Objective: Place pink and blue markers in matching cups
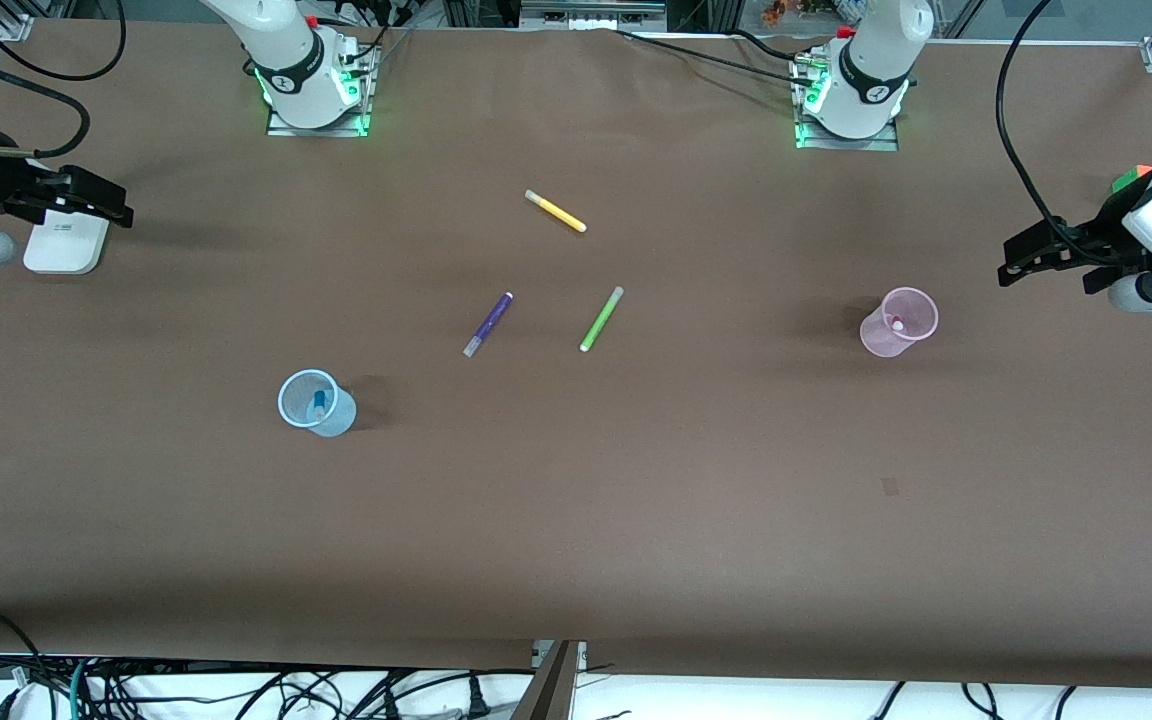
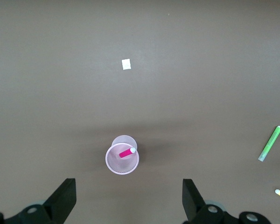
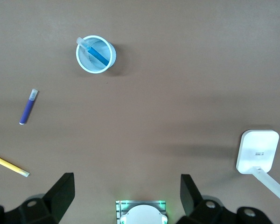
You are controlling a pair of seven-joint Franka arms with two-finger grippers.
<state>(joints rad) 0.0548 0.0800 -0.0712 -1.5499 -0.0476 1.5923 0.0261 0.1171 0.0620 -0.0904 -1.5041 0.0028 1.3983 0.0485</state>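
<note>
The pale pink cup [image 1: 899, 322] stands upright toward the left arm's end of the table, with the pink marker [image 1: 896, 323] leaning inside it. In the left wrist view the cup [image 2: 116, 163] and marker [image 2: 127, 152] show clearly. The light blue cup [image 1: 316, 402] stands toward the right arm's end and holds the blue marker [image 1: 319, 403]; both also show in the right wrist view, cup [image 3: 86, 63] and marker [image 3: 97, 55]. My left gripper [image 1: 1046, 262] [image 2: 128, 200] hangs open and empty over its end of the table. My right gripper [image 1: 101, 205] [image 3: 127, 196] hangs open and empty over its own end.
A purple pen [image 1: 488, 323], a lime-green pen [image 1: 601, 318] and a yellow pen [image 1: 555, 211] lie loose mid-table. A white flat device [image 1: 64, 242] lies under my right gripper. A small patch [image 1: 889, 487] marks the table nearer the camera than the pink cup.
</note>
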